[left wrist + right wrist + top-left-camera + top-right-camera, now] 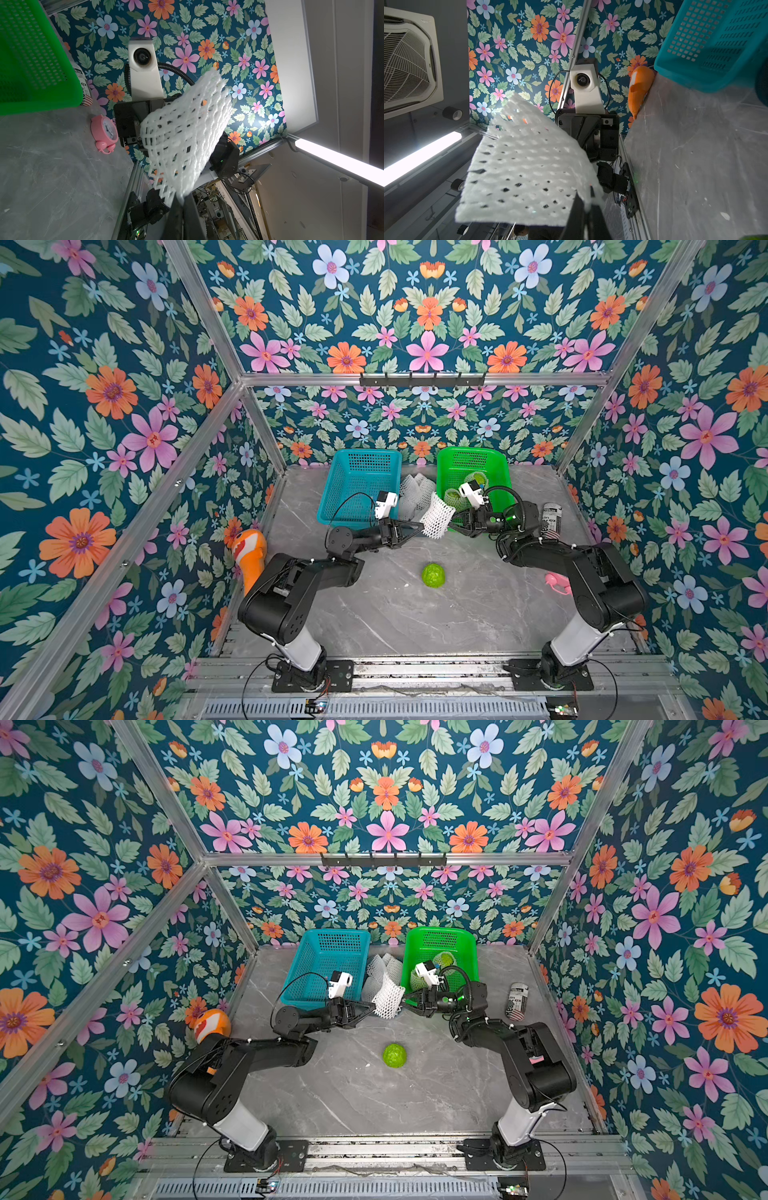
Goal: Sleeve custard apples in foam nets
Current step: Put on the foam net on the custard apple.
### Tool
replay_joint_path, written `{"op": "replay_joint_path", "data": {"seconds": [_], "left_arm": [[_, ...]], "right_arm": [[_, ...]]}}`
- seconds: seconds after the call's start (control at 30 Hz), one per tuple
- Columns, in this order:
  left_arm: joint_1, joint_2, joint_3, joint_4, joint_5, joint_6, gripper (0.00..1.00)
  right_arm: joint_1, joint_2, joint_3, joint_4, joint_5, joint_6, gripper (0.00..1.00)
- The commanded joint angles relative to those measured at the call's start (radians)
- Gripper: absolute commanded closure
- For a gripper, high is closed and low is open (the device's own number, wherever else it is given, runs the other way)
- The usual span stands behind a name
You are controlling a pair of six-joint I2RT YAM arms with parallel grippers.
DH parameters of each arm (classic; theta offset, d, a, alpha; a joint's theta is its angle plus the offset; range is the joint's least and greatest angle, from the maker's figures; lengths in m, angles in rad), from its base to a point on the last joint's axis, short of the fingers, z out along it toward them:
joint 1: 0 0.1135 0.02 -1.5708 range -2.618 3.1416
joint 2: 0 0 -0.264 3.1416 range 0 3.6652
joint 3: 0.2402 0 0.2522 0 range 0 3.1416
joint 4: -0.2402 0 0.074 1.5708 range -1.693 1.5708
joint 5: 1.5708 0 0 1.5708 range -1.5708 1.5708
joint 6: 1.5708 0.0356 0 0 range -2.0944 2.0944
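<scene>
A white foam net (437, 517) hangs above the table between the two baskets, stretched between both grippers. My left gripper (422, 526) is shut on its lower left edge and my right gripper (453, 517) is shut on its right edge. The left wrist view shows the net (187, 133) pinched in the left gripper (182, 202). The right wrist view shows the net (525, 170) pinched in the right gripper (588, 199). One green custard apple (433, 575) lies loose mid-table. Two more custard apples (476, 479) sit in the green basket. Spare foam nets (415, 489) lie between the baskets.
A blue basket (353, 464) and a green basket (469, 458) stand at the back of the table. An orange fish toy (249, 551) leans at the left edge. A printed can (550, 522) and a pink alarm clock (557, 583) sit at the right edge.
</scene>
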Motion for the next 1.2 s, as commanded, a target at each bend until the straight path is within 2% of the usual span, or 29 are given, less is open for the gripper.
{"op": "replay_joint_path", "data": {"seconds": [0.0,0.47,0.63,0.8,0.97,1.17], "left_arm": [[-0.002,0.021,-0.026,0.101,0.020,0.045,1.00],[-0.015,0.141,-0.129,0.102,0.009,0.149,1.00],[-0.021,0.184,-0.154,0.101,0.010,0.182,1.00],[-0.029,0.245,-0.167,0.101,0.019,0.211,1.00],[-0.031,0.309,-0.189,0.101,0.017,0.240,1.00],[-0.030,0.348,-0.184,0.101,0.009,0.249,1.00]], "right_arm": [[-0.003,0.006,-0.032,0.058,-0.015,-0.035,1.00],[-0.006,0.086,-0.180,0.058,0.035,-0.145,1.00],[-0.008,0.115,-0.227,-0.010,0.048,-0.233,1.00],[-0.009,0.180,-0.258,0.000,0.061,-0.269,1.00],[-0.010,0.262,-0.274,0.055,0.076,-0.265,1.00],[-0.010,0.273,-0.277,0.055,0.070,-0.267,1.00]]}}
